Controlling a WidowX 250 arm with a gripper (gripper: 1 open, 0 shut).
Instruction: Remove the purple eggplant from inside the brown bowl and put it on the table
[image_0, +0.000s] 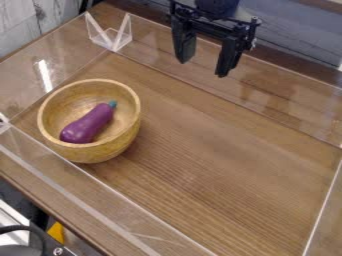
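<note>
The purple eggplant lies inside the brown bowl, its teal stem tip pointing toward the upper right. The bowl stands on the wood-grain table at the left. My gripper hangs at the top of the view, up and to the right of the bowl and well apart from it. Its black fingers point down and stand open with nothing between them.
Low clear acrylic walls border the tabletop on all sides. A small clear acrylic stand sits at the back left corner. Bare wood stretches to the right of the bowl.
</note>
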